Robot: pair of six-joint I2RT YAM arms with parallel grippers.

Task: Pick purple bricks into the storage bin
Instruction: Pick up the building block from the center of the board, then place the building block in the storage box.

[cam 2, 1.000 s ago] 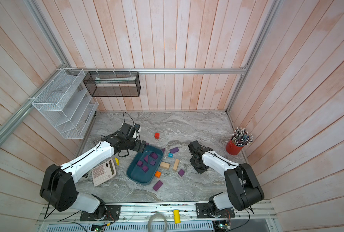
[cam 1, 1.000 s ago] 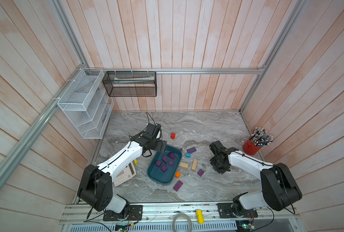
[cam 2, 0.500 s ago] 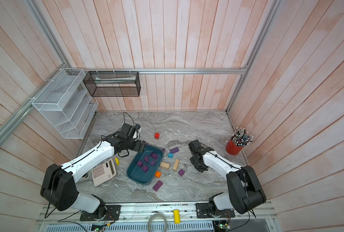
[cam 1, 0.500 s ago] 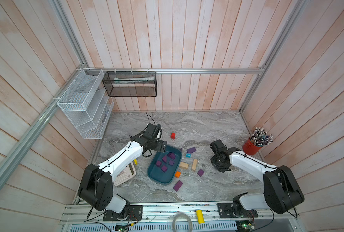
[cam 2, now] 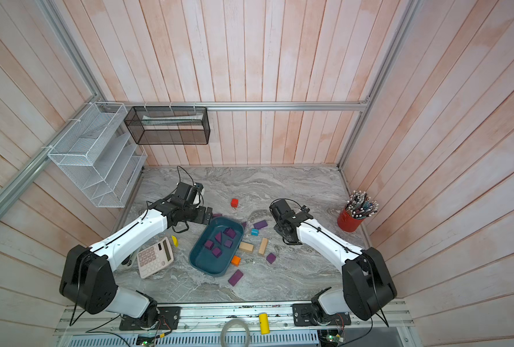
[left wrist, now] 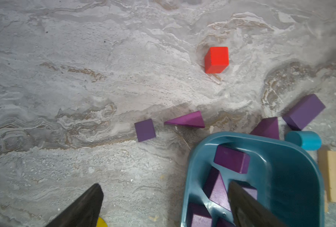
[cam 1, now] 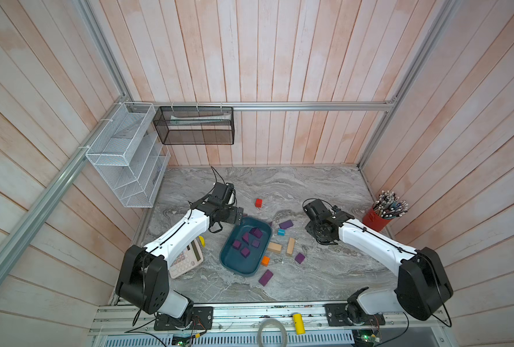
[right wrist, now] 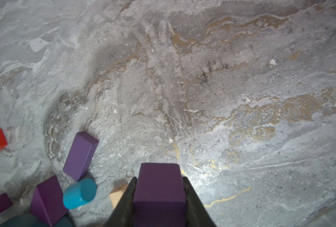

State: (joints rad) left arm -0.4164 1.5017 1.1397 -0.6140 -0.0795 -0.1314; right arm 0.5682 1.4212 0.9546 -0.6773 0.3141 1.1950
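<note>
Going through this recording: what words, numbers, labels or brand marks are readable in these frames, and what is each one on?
"76": handwritten on the end of a tan wooden block; the first digit is unclear and may be a 2.
Calculator: the key markings are too small to read.
No other words, labels or brand marks are readable.

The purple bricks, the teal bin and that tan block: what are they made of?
Purple bricks: probably painted wood, with flat matte colour, crisp edges and no shine. Storage bin: looks like moulded plastic, smooth and slightly glossy, with a rounded rim and corners. Tan block: seemingly bare wood, pale with a faint grain.
</note>
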